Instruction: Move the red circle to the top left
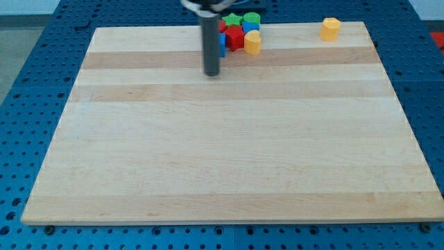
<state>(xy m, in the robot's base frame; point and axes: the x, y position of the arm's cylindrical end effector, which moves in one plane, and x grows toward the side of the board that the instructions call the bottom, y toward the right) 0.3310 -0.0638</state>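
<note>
right now, you'll see my tip (211,73) on the bench (229,153), just below-left of the block cluster at the view's top edge. the tool is a bare rod, holding nothing. the red block (234,37), shape unclear, sits mid-cluster, touching the yellow heart (252,42), below the green blocks (250,19). a blue block (221,43) peeks beside the rod. a yellow block (331,28) sits well right of the cluster.

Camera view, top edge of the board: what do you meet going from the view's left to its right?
My tip, at the view's left of the cluster → blue block, partly hidden behind the rod → red block → yellow block → after a gap, the lone yellow-orange block. The green blocks sit above the cluster and overlap it, so I leave them out.
</note>
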